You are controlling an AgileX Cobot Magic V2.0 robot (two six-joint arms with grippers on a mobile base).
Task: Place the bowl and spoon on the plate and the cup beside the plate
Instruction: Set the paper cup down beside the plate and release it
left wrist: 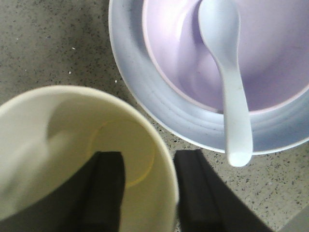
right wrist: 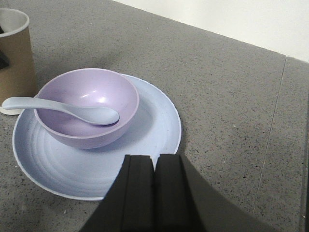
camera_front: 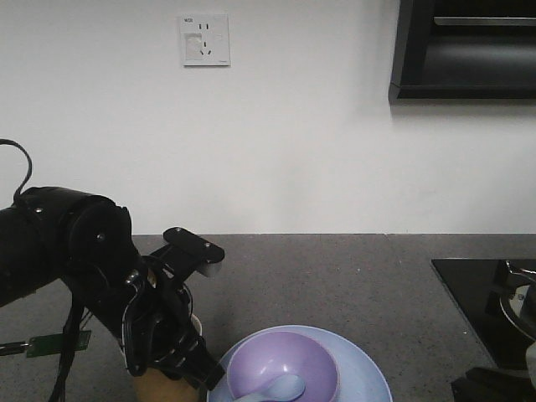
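Observation:
The light blue plate (camera_front: 368,373) (right wrist: 149,121) lies on the grey counter with the lavender bowl (camera_front: 276,356) (right wrist: 82,92) on it. Inside the bowl rests the pale spoon (right wrist: 72,110) (left wrist: 231,96), scoop down and handle out over the plate's rim (left wrist: 130,87). Upright on the counter just left of the plate stands the brown paper cup (right wrist: 14,63) (left wrist: 72,135). My left gripper (left wrist: 149,153) (camera_front: 167,352) is open and straddles the cup's wall, one finger inside and one outside. My right gripper (right wrist: 154,157) is shut and empty, hovering well to the right of the plate.
A black cooktop (camera_front: 477,293) with a metal pot (camera_front: 519,306) occupies the counter's right end. A dark cabinet (camera_front: 465,50) hangs on the wall at upper right. The white wall runs along the back of the counter.

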